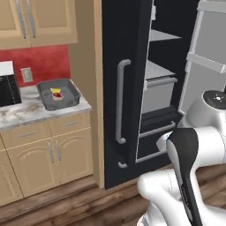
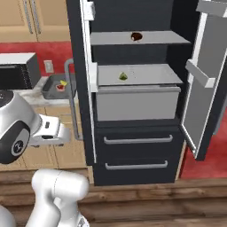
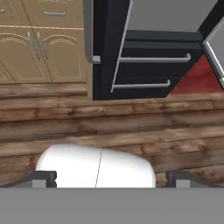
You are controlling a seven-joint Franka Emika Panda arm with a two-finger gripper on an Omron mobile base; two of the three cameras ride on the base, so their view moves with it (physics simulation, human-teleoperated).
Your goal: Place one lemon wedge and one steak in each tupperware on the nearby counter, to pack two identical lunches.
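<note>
A grey tupperware point(image 1: 58, 94) stands on the marbled counter point(image 1: 22, 115) beside the fridge, holding a yellow lemon wedge point(image 1: 56, 92) and a red steak point(image 1: 57, 97). The right base view shows the same tupperware point(image 2: 56, 87). In the open fridge, a dark steak point(image 2: 136, 36) lies on the upper shelf and a lemon wedge point(image 2: 123, 76) on the shelf below. My gripper point(image 3: 111, 179) is open and empty, pointing down at the wooden floor in front of the fridge, far from all of these.
The black fridge point(image 2: 133, 111) has both its doors swung open, with two lower drawers point(image 2: 135, 153). A microwave point(image 2: 17, 68) sits on the counter to the left. Tan cabinet doors point(image 3: 39, 52) stand below the counter.
</note>
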